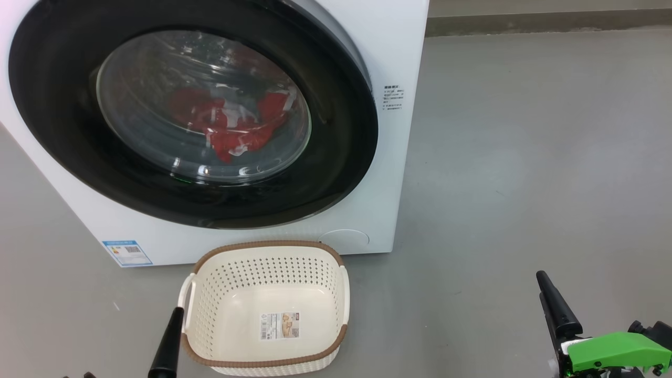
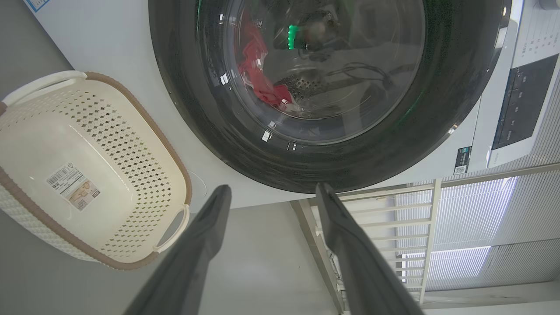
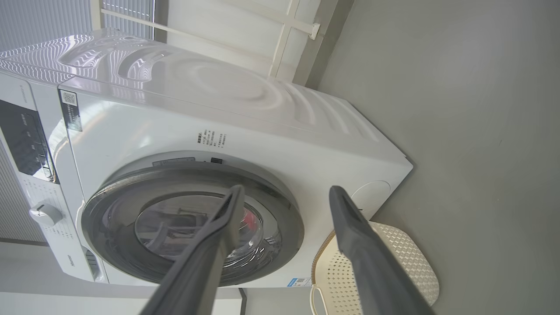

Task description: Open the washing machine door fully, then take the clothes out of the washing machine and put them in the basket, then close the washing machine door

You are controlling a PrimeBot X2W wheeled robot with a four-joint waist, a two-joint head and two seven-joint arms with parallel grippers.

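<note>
The white washing machine (image 1: pixel 399 63) stands on the floor with its door (image 1: pixel 68 147), a wide black ring around a glass bowl, standing slightly ajar from its front. Red and white clothes (image 1: pixel 236 126) lie behind the glass and show again as clothes (image 2: pixel 262 83) in the left wrist view. The cream basket (image 1: pixel 262 270) with a brown rim sits empty just in front of the machine. My left gripper (image 2: pixel 272 188) is open, low beside the basket, pointing at the door's lower edge. My right gripper (image 3: pixel 286 189) is open, well to the right of the machine, holding nothing.
Grey floor (image 1: pixel 525 157) spreads wide to the right of the machine. A small blue label (image 1: pixel 127 253) and a round cover (image 1: pixel 346 239) mark the machine's lower front. The control panel (image 2: pixel 523 100) and a white railing (image 2: pixel 411 227) stand by the machine.
</note>
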